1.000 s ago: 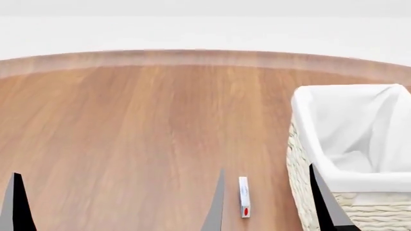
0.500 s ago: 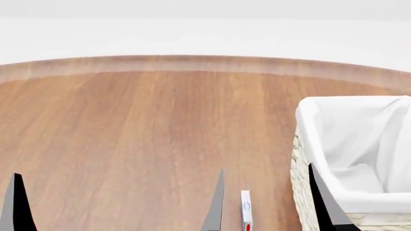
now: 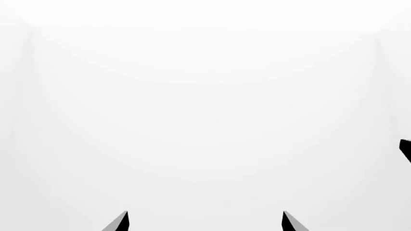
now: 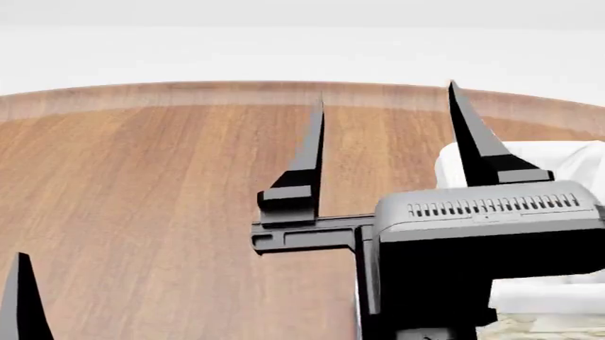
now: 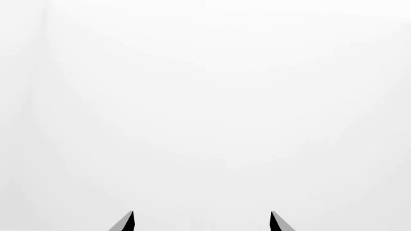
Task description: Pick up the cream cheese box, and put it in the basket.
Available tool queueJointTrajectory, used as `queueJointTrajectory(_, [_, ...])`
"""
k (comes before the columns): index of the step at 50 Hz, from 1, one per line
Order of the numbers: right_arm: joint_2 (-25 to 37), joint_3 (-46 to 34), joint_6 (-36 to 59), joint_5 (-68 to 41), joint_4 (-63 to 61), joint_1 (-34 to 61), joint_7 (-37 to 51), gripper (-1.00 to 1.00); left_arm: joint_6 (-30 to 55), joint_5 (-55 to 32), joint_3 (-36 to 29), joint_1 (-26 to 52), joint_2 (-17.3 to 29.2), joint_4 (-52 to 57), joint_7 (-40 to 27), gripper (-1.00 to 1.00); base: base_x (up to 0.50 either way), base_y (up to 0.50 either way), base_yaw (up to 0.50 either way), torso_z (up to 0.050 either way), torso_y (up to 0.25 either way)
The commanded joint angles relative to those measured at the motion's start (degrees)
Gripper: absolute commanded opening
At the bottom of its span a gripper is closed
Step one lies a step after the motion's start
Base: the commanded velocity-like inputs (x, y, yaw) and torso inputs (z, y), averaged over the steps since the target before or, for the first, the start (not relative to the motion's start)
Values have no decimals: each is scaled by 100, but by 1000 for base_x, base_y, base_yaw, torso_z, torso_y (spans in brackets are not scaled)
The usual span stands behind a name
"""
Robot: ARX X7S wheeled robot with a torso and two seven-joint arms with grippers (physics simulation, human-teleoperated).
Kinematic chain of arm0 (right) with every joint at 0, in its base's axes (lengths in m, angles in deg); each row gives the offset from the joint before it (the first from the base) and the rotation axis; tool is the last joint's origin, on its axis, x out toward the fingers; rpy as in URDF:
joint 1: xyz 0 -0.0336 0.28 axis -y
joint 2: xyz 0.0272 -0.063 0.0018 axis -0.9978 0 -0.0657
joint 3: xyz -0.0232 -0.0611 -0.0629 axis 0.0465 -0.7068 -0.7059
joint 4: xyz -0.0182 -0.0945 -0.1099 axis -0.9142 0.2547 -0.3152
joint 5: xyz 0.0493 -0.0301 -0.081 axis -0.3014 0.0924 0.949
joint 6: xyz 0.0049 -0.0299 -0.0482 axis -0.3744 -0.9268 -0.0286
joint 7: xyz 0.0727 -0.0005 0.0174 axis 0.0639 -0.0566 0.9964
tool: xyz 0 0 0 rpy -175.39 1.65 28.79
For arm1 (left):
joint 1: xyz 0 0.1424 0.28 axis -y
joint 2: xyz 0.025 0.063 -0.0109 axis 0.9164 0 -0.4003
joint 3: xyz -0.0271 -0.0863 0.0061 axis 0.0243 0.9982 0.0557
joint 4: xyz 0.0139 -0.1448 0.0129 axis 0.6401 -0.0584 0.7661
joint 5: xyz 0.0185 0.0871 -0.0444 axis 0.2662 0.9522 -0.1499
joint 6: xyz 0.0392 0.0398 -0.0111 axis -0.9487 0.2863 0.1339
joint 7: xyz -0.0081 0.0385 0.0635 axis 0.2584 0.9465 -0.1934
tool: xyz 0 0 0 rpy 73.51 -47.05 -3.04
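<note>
My right gripper (image 4: 387, 93) is raised high in the head view, fingers pointing up and wide apart with nothing between them. Its dark body covers the spot beside the basket, so the cream cheese box is hidden. The basket (image 4: 579, 157) shows at the right as white liner behind the gripper, with a strip of wicker at the bottom edge. Of my left gripper only one fingertip (image 4: 21, 294) shows at the bottom left. In the wrist views both the left gripper (image 3: 205, 222) and the right gripper (image 5: 201, 222) stand open against plain white, with no object in sight.
The wooden table (image 4: 151, 184) has a curved far edge, with a white wall behind it. A dark tip (image 3: 405, 149) pokes in at the edge of the left wrist view.
The right gripper has risen into the head view and now covers the cream cheese box. Before that, the view shifted and the box slid toward the bottom edge. The left fingertip stayed put.
</note>
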Motion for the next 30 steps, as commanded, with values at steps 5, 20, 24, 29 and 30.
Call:
queueJointTrajectory(5, [-496,-240,136,-94,2835,2623,-420,100,22,-121,45,60,31,7,-62,100,0,0,0,0,0])
queueJointTrajectory(20, [-966,-406,-2434,140,7406,2865,-647,100,62,-129,-51,63,31,-20,-114,100,0,0,0,0,0])
queueJointTrajectory(24, [-1012,-508,-2628,106,7737,2803,-635,100,47,-105,-72,72,38,-49,-124,100,0,0,0,0,0])
queueJointTrajectory(29, [-1069,-666,-2878,55,8220,2811,-602,100,38,-82,-63,78,33,-84,-168,100,0,0,0,0,0])
queueJointTrajectory(30, [-1071,-697,-2899,35,8275,2784,-591,100,46,-85,-65,76,35,-75,-174,100,0,0,0,0,0])
